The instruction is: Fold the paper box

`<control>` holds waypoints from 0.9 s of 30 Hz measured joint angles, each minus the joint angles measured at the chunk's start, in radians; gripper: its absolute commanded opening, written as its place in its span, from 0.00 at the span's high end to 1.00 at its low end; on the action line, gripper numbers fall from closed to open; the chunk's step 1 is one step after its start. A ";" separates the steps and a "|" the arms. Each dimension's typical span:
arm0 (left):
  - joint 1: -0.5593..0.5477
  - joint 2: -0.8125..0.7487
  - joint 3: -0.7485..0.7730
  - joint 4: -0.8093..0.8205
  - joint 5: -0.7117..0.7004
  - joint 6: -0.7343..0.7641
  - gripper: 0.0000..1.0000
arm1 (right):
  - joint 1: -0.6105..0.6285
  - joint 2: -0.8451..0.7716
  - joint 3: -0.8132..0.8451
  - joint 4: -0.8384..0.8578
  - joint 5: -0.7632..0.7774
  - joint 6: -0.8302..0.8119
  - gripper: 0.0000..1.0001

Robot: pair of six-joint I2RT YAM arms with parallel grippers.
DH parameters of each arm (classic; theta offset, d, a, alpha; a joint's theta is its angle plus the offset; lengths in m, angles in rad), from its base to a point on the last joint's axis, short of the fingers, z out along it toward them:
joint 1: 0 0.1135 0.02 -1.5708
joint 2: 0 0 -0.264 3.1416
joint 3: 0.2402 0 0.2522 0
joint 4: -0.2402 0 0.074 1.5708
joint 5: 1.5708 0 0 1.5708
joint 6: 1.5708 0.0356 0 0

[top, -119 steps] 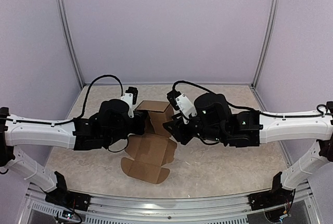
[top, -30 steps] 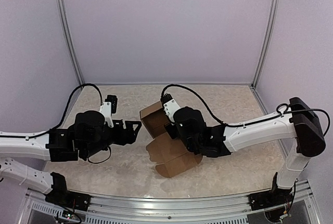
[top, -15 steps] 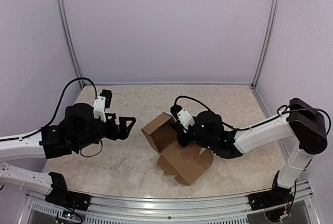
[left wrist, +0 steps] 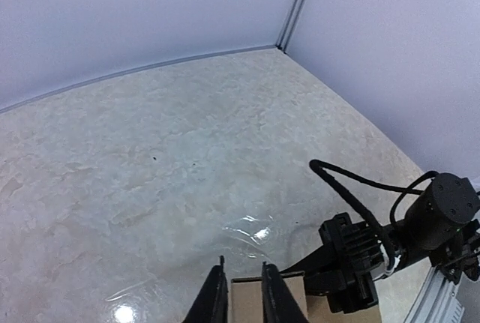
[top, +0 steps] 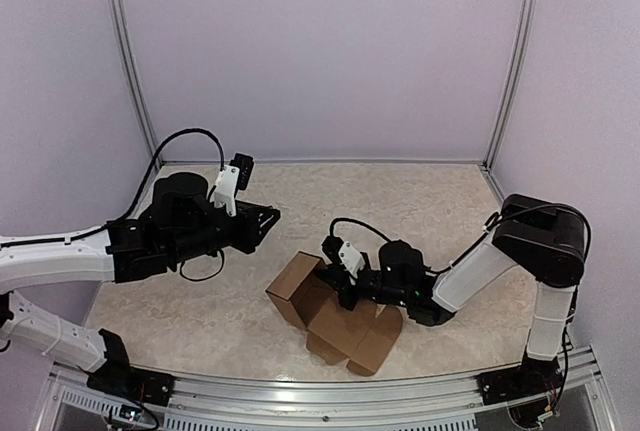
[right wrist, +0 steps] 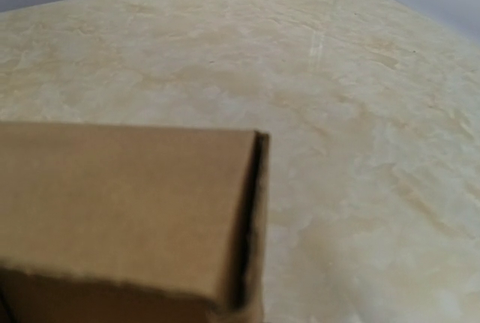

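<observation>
In the right wrist view the paper box (right wrist: pixel 127 210) runs off the left and bottom edges and hides the fingers of the right gripper (top: pixel 338 283), while the left wrist view's bottom edge cuts off the left gripper (left wrist: pixel 243 278).

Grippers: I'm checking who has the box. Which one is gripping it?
The right gripper, down low and shut on the upright wall of the paper box. The left gripper hangs apart from the box, holding nothing.
</observation>
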 measured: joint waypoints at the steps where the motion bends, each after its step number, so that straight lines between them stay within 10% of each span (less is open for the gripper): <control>1: 0.002 0.020 0.005 0.014 0.018 0.002 1.00 | 0.000 0.011 -0.002 0.016 -0.002 0.004 1.00; 27: -0.016 0.377 0.064 0.110 0.233 -0.068 1.00 | 0.000 0.212 -0.037 0.343 0.034 0.032 1.00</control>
